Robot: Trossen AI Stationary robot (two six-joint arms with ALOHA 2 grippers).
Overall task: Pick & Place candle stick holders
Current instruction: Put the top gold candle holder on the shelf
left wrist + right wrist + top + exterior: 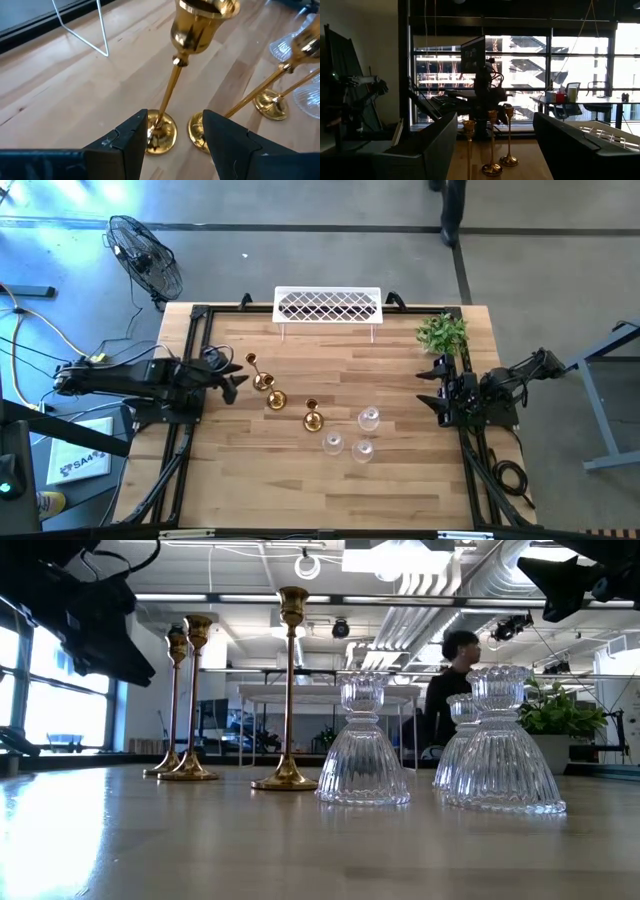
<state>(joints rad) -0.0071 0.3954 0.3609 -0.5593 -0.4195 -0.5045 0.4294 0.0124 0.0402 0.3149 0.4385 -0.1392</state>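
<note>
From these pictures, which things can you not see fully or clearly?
- Low view: third glass holder half hidden behind the front one.
- Left wrist view: gold holder base partly covered by the left claw; its cup is cut by the edge.
- High view: glass holders too small for detail.

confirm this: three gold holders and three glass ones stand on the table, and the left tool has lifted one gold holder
Not quite. The left tool is part open and still short of one gold holder, whose base rests on the table, as the left wrist view shows. Three gold and three glass holders do stand there.
</note>
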